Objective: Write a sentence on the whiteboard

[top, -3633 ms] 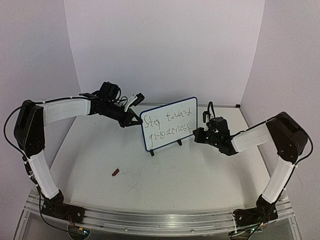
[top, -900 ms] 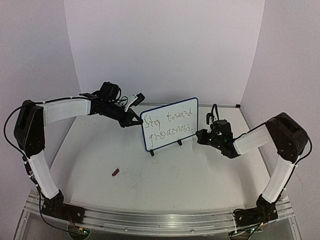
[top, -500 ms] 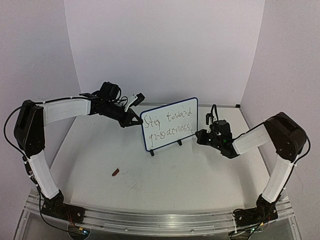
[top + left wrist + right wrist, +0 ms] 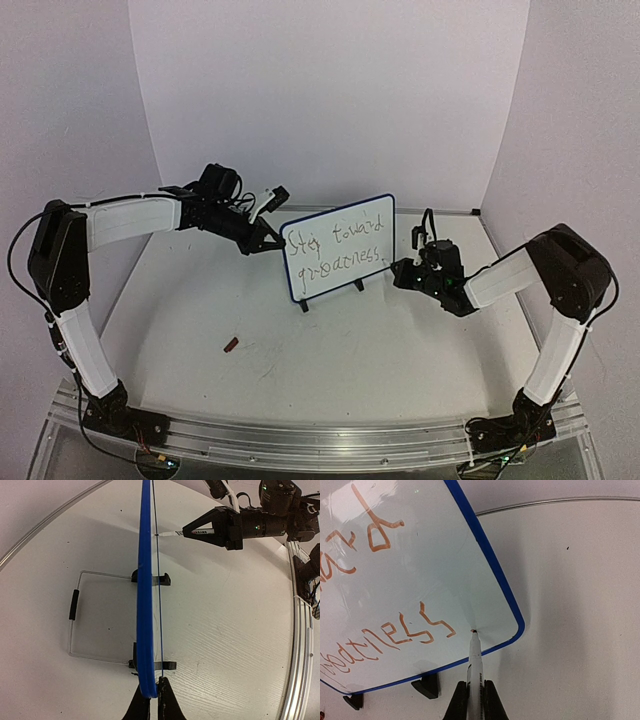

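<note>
The whiteboard (image 4: 338,247) stands upright on its feet near the middle of the table's (image 4: 330,350) far edge. Its long axis runs roughly along that edge, and its written face points toward the near edge. The sentence (image 4: 335,252) fills two lines. The left gripper (image 4: 151,700) is pinching the board's left edge. The right gripper (image 4: 475,695) is pressed together around a marker (image 4: 474,660), which points leftward. Its tip touches the board's lower right corner, just after the last word.
</note>
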Tool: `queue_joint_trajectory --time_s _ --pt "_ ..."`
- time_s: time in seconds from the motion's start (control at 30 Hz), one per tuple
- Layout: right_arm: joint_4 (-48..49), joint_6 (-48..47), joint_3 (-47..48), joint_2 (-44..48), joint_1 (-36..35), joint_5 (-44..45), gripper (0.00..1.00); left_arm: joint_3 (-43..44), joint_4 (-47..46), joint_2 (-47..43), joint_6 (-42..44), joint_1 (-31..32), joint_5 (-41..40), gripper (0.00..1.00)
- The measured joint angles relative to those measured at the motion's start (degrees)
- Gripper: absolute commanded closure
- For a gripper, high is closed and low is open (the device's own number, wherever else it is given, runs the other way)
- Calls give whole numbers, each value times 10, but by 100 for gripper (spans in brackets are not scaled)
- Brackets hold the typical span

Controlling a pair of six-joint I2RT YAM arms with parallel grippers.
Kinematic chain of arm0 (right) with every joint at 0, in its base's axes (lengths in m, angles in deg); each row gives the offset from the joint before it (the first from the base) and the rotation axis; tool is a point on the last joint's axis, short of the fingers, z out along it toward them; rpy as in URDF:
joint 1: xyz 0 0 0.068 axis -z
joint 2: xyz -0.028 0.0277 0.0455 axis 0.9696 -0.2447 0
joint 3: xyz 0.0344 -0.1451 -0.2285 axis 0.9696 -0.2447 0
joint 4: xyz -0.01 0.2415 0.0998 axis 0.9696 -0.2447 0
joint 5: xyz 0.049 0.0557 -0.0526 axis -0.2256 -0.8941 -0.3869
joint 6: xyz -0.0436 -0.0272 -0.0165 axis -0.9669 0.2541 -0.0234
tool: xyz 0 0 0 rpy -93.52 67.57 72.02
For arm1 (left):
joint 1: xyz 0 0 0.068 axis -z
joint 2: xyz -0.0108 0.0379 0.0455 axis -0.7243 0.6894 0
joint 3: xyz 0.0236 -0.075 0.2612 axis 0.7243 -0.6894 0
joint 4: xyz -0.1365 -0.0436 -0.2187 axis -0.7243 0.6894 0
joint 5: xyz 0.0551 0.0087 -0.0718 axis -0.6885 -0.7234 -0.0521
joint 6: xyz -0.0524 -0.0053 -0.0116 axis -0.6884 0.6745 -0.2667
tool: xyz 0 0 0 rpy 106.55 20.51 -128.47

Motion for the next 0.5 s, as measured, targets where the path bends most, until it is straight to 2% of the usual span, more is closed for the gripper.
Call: queue_joint_trajectory --time_s 0.5 --pt "-3 4 -13 17 1 -4 100 2 0 2 -6 -2 -1 100"
